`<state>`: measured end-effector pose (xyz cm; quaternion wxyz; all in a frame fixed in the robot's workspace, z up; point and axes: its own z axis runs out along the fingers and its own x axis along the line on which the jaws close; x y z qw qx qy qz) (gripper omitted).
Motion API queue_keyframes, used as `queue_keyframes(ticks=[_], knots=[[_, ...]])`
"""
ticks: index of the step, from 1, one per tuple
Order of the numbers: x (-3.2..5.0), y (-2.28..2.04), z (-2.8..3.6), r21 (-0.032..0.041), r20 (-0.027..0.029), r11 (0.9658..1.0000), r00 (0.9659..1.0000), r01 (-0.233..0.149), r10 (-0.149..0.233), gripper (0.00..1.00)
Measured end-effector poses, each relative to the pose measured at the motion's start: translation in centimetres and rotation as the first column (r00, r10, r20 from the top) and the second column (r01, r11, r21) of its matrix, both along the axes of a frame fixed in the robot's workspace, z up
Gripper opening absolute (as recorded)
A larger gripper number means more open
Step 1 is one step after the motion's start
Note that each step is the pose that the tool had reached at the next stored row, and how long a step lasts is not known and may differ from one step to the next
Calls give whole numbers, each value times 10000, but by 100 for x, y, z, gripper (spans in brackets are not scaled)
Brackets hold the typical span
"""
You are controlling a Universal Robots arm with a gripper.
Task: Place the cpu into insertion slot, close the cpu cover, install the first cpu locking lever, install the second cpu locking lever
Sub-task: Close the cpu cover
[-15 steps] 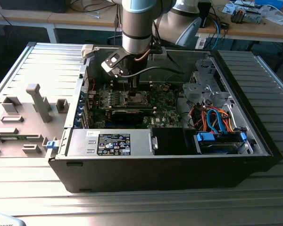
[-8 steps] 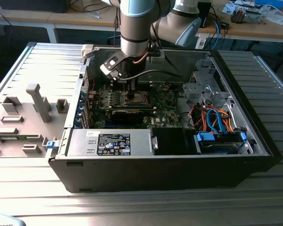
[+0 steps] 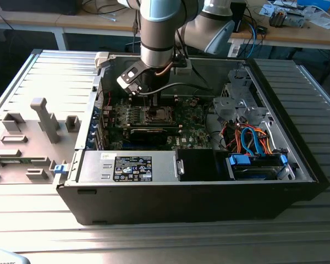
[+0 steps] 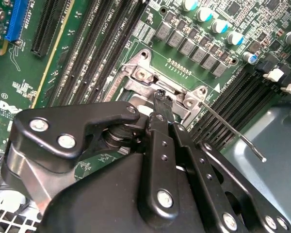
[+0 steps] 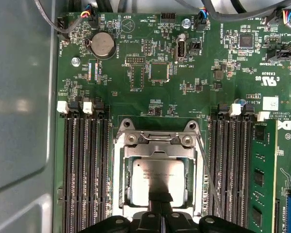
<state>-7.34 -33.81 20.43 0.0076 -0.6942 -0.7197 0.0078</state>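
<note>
Below, first wrist view shows cpu (image 5: 150,177) seated within cpu cover (image 5: 120,184), second wrist view pincer (image 4: 160,98) pinched together, empty

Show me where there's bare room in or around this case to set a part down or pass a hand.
Free: the ribbed table in front of the case and on the exterior view's right of it; the grey case floor beside the memory slots. Crowded: the insertion slot under the pincer, and around the orange and blue cables.
</note>
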Motion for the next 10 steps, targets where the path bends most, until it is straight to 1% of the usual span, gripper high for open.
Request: queue_keyframes(ticks=[2,3,4,6,7,8,10], knots=[[4,-7,0,7,2,10000,10000,1,-1,11],[21,-9,5,6,4,10000,10000,2,-2,11],[63,-10,9,13,5,10000,10000,1,-1,11],[155,-9,15,18,-9,10000,10000,2,-2,11],[180,-10,20,21,-11,10000,10000,-1,1,11],[207,-10,42,19,-20,10000,10000,-2,2,11],[220,-10,98,20,-23,10000,10000,0,0,11]])
